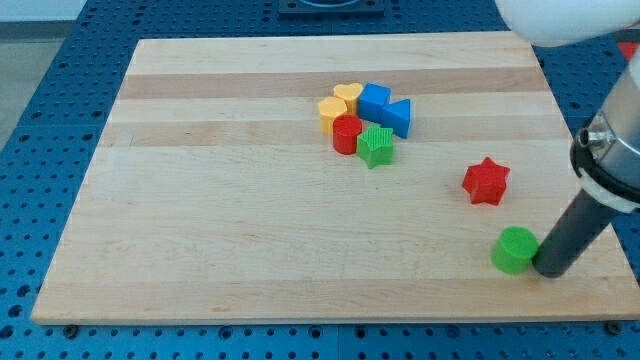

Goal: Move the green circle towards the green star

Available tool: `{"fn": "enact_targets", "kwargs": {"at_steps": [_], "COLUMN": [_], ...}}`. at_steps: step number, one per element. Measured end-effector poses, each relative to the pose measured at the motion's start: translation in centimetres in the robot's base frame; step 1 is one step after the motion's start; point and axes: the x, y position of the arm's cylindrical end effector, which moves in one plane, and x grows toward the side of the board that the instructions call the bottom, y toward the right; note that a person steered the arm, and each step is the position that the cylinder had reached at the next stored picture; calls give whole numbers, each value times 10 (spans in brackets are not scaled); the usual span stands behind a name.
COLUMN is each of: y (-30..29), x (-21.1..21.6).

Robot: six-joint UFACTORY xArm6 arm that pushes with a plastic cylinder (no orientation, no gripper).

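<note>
Green circle [515, 249] sat near the desk's [220, 220] bottom-right corner, my tip [549, 270] touching its right side; no claw was fitted, only the rod. Above stood a red star [486, 181]; the green star [376, 146] lay well apart, in the central cluster.

Nothing to read here, folks: not a letter, number, brand or sign anywhere in this view. The pale wooden board [200, 200] carries only its own grain, the coloured blocks on it show plain painted faces, and the blue perforated table [60, 100] around that board is unmarked too.
</note>
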Motion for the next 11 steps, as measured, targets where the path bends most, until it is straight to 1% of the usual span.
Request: {"fn": "enact_targets", "kwargs": {"at_steps": [1, 4, 7, 8, 11], "y": [-21, -67, -117, -127, -128], "x": [0, -30, -28, -28, -37]}}
